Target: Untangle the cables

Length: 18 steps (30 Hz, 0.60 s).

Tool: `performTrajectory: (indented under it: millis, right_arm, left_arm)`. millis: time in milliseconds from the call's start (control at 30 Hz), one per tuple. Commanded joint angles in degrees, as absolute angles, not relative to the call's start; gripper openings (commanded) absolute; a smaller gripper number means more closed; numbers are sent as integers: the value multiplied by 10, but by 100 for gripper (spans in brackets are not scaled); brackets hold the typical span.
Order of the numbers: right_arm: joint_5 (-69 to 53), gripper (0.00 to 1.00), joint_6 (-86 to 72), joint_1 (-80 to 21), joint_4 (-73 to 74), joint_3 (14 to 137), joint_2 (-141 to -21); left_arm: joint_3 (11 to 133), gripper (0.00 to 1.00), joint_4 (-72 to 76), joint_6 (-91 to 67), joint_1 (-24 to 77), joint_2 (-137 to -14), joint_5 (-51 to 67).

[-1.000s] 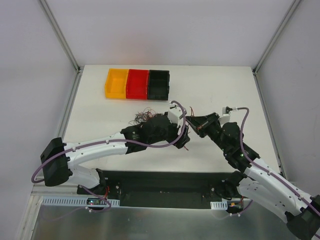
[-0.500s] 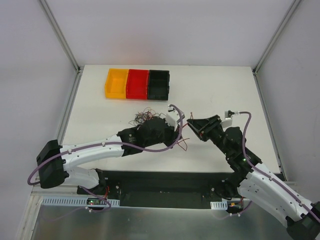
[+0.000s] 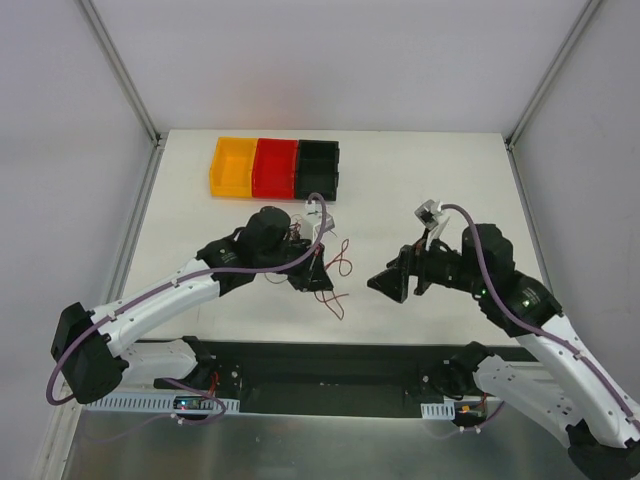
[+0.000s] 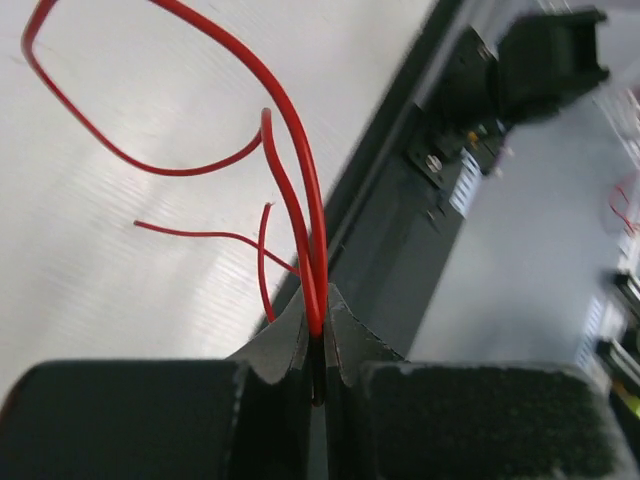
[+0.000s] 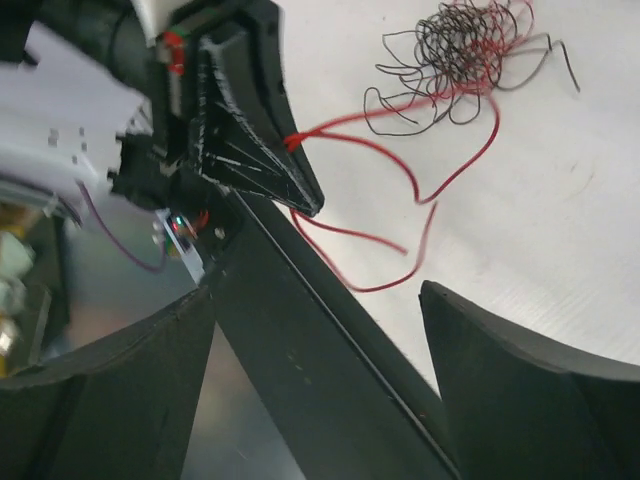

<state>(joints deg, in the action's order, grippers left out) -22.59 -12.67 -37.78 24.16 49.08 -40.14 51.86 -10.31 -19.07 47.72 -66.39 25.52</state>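
Observation:
My left gripper point(image 4: 318, 312) is shut on a thin red cable point(image 4: 290, 160), pinched between the fingertips, with its loops running out over the white table. From above, this gripper point(image 3: 318, 280) sits mid-table and the red cable point(image 3: 341, 262) curls to its right. The tangle of dark and red cables point(image 5: 462, 45) lies further back in the right wrist view, apart from the red cable point(image 5: 400, 165) in the left gripper point(image 5: 300, 200). My right gripper point(image 5: 318, 292) is open and holds nothing. Seen from above, it point(image 3: 385, 285) is a short way right of the red loops.
Three bins stand in a row at the back: yellow point(image 3: 233, 167), red point(image 3: 275, 168) and black point(image 3: 317, 170). The black base rail point(image 3: 330, 365) runs along the table's near edge, close under both grippers.
The left gripper closed on the red cable and drew it left. The right gripper opened, let go and pulled back toward the near right.

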Motion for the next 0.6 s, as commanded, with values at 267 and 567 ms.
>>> performTrajectory:
  millis: [267,567]
  right_arm:
    - [-493,90,179,-376,231,609,-548]
    - [-428,67,50,-409,92,527,-541]
  left_arm:
    - [578,0,-206,-149,468,-666,564]
    - [589,0,-207,-171,460,-659,521]
